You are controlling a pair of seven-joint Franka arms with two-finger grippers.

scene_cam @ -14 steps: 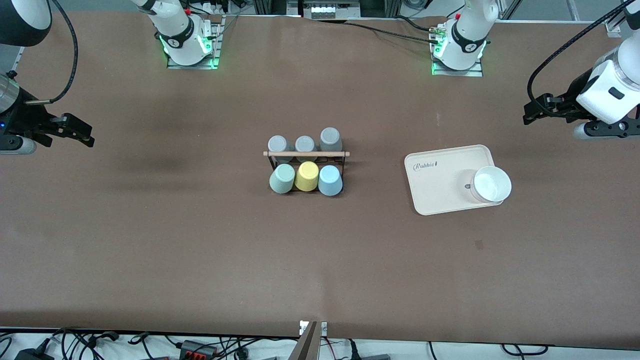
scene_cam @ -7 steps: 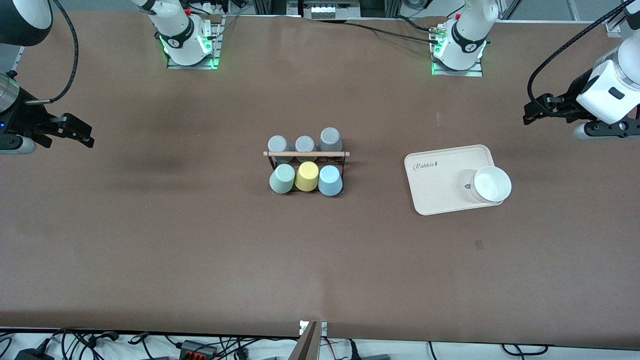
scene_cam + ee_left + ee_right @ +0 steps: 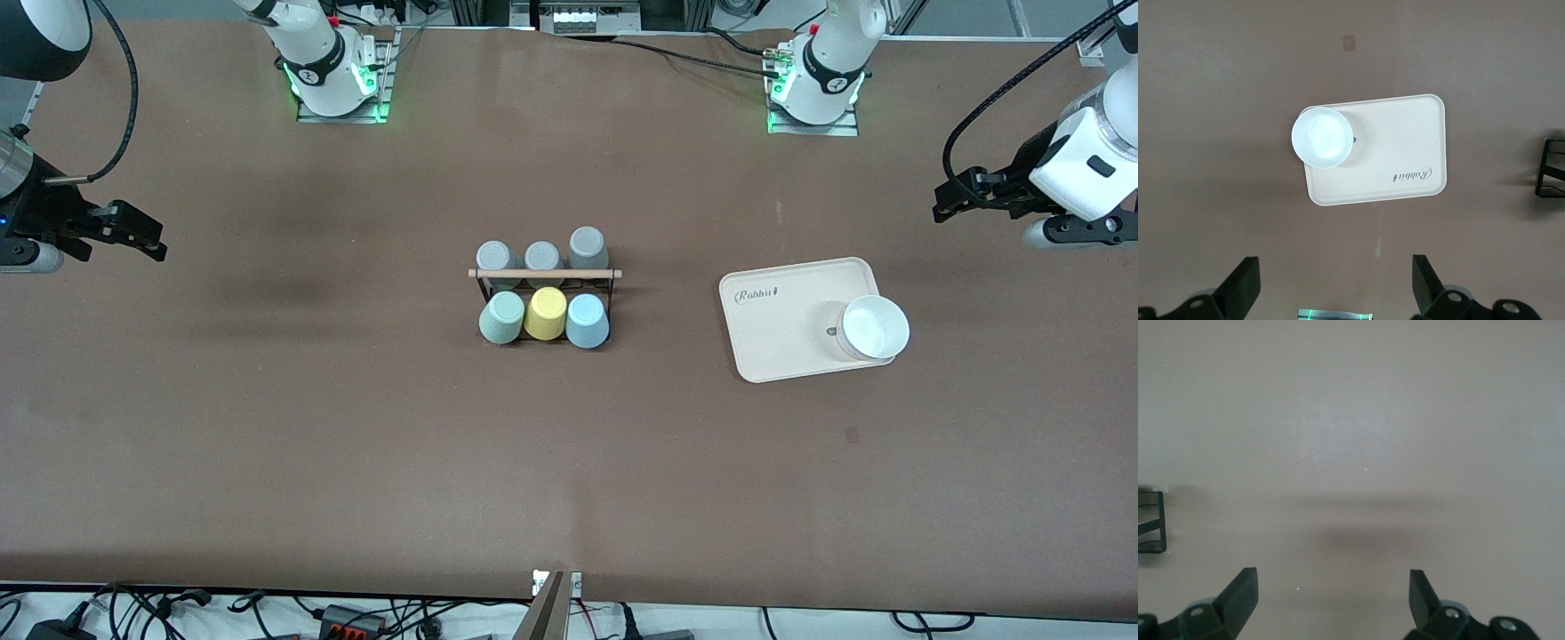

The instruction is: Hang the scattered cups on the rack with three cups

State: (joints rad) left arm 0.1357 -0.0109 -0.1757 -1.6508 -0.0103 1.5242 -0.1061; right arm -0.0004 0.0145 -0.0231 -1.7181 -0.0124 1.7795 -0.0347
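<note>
Cups sit together at the rack [image 3: 544, 276] in the middle of the table: the sage-green cup [image 3: 501, 317] and the light blue cup [image 3: 587, 320] rest upside down on the side of the rack nearer the front camera, with a yellow cup [image 3: 545, 312] between them, each touching its neighbour. The green one is toward the right arm's end, the blue one toward the left arm's end. Three grey cups [image 3: 542, 255] line the rack's other row, farther from the front camera, and the light wooden rod [image 3: 544, 274] runs across the top of the black wire frame between the two rows.

Neither gripper holds anything. The left gripper [image 3: 1333, 283] has its jaws spread wide and empty, and hangs over bare table at the left arm's end, near the cream tray [image 3: 782, 320]. The right gripper [image 3: 1331, 597] is likewise spread wide and empty, over bare table at the right arm's end, well apart from the rack. Both arms wait.

The tray lies between the rack and the left arm's end of the table, well apart from the rack. It bears the word "Rabbit" [image 3: 756, 295] in dark script at one corner, readable in both the front and the left wrist views. A white bowl [image 3: 875, 326] stands on the tray's corner toward the left arm's end, overhanging the rim.
</note>
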